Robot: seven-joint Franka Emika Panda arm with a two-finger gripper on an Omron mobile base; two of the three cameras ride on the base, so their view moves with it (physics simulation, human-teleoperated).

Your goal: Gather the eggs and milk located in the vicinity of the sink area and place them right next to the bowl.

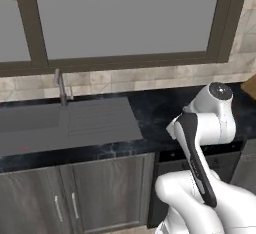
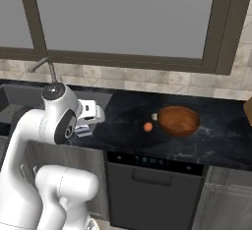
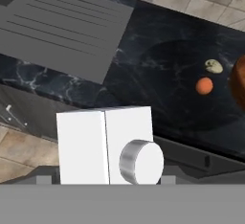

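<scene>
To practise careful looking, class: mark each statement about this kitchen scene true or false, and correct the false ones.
1. The egg lies on the counter beside the bowl, not inside it. True.
2. The milk carton stands in the sink. False: the hand holds it, clear of the sink.
3. In the right base view, the bowl is to the right of the egg. True.
4. The faucet rises from the counter's front edge. False: it stands at the back of the sink, by the wall.
</scene>
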